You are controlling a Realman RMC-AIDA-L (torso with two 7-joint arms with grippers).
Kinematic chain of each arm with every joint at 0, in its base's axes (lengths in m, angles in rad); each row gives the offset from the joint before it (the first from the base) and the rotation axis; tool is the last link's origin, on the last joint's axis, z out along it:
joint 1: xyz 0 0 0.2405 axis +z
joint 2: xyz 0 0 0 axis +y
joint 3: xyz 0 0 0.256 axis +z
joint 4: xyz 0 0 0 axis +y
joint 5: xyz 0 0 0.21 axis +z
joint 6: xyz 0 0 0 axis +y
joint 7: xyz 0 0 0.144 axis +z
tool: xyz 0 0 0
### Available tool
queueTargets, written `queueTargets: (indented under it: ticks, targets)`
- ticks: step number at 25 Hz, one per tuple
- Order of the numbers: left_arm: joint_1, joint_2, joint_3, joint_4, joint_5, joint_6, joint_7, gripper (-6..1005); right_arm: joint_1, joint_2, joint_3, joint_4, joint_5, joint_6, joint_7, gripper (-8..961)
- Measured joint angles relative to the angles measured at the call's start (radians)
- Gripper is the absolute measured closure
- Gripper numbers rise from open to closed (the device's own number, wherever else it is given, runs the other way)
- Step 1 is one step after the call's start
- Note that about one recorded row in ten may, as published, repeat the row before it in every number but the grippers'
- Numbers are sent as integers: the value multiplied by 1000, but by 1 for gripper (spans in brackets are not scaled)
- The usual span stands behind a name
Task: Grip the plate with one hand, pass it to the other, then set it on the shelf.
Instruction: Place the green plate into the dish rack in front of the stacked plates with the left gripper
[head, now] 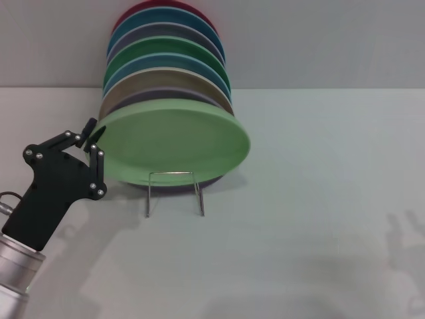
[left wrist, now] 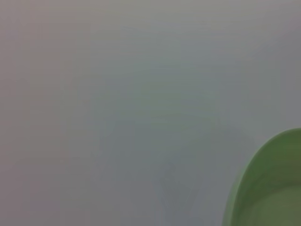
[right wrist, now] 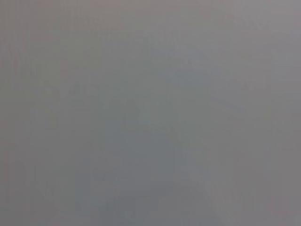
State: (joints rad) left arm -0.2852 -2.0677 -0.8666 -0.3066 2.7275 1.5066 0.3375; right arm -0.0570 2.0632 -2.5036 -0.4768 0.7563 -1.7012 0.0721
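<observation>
The light green plate [head: 174, 146] stands tilted at the front of the row of plates, over the wire shelf [head: 172, 173], whose front loop shows below it. My left gripper [head: 95, 138] is at the plate's left rim, nearly closed, with its fingertips on either side of the edge. I cannot tell if they touch it. The left wrist view shows only a piece of the plate's rim [left wrist: 268, 188] at one corner. My right gripper is out of view; the right wrist view shows only plain grey surface.
Several more plates stand behind the light green one: a beige plate [head: 166, 81], a dark green plate [head: 166, 48], blue ones, lilac ones and a red plate [head: 149, 6] at the back. The pale table [head: 319, 199] stretches to the right and front.
</observation>
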Motion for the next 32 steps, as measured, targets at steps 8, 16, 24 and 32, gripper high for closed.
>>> queueTargets:
  ticks: [8,16,24,32]
  targets:
    - [-2,0,2,10,0,-25,4,925,2,0,-1,0,0,0,0,641]
    - [3,-2,3,12,19,-63,5,921,6,0,-2,0,-1,10,0,639]
    - [-3,-5,12,12,22,-92,5,918,11,2,-6,0,-2,13,0,638]
    - [-5,-5,12,3,22,-126,2,914,11,2,-6,1,-3,14,0,636]
